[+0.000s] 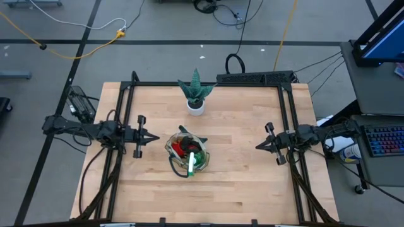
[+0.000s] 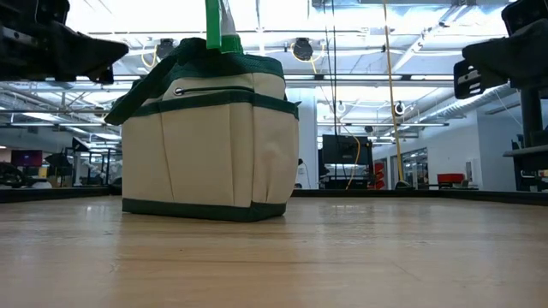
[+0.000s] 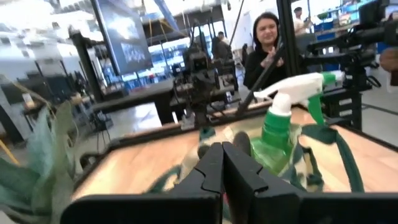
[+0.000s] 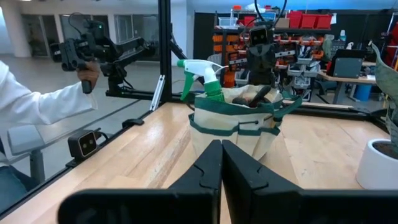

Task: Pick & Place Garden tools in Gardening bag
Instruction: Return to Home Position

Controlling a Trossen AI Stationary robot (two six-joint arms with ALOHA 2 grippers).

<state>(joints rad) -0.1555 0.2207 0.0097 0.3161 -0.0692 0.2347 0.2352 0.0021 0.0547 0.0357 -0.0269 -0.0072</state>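
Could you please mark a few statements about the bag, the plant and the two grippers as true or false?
1. The spray bottle sticks out of the gardening bag. True.
2. The left gripper holds a glove. False: its jaws are shut on nothing, beside the bag.
3. The potted plant stands inside the bag. False: it stands on the table, apart from the bag.
4. The right gripper hangs clear of the bag, jaws shut. True.
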